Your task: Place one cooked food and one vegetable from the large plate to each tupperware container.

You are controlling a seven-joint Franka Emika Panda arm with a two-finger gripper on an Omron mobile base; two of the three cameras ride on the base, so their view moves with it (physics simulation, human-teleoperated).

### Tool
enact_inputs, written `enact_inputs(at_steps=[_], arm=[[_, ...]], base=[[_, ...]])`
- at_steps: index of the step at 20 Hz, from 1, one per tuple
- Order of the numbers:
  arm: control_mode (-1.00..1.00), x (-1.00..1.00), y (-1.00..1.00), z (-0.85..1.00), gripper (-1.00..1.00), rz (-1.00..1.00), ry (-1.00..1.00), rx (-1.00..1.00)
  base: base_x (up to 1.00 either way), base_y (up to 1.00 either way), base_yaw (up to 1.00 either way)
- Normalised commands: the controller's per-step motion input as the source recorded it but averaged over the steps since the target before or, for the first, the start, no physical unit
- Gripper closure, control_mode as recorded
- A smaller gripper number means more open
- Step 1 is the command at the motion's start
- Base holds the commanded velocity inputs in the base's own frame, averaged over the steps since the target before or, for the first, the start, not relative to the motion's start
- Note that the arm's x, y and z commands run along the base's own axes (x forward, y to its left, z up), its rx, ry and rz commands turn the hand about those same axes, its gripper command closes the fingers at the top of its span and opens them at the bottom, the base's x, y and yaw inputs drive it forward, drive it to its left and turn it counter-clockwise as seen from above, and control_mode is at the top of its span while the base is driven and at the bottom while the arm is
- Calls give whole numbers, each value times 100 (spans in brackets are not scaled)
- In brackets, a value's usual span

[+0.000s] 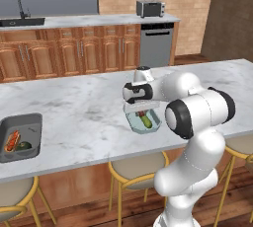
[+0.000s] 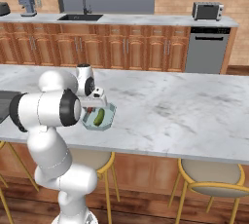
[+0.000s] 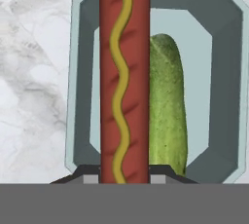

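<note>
While the arm hangs over the island in the left base view, the gripper [image 1: 142,106] sits just above the pale blue-grey container [image 1: 145,122] near the counter's front edge, w/ a green veg and a bit of red visible inside; the dark grey container [image 1: 21,136] is well apart at the far left, already holding a red item and a green one. In the right base view, same pale container sits just beside the arm's elbow, a cucumber [image 2: 99,117] lying in it, red bit next to it under the hand. In the hand view, the jaws are pinched on a hot dog [image 3: 124,79] w/ a mustard squiggle, running straight up the frame; cucumber lies alongside to its right, inside the container walls. Can't tell if the hot dog touches the floor yet. Judgement: step is the drop. Best to lower till it's close to the base, keep it parallel to the cucumber and off the rim, then release and lift straight up.
</note>
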Motion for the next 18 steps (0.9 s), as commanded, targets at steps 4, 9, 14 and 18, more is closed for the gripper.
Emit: enact_inputs(at_steps=[4, 9, 14, 18], arm=[[-100, 0, 0, -19, 100, 3, 0, 0], [-100, -14, 0, -12, 100, 0, 0, 0], [-100, -5, 0, -12, 100, 0, 0, 0], [-100, 0, 0, -1, 100, 0, 0, 0]], base=[[0, 0, 0], [0, 0, 0], [0, 0, 0], [0, 0, 0]])
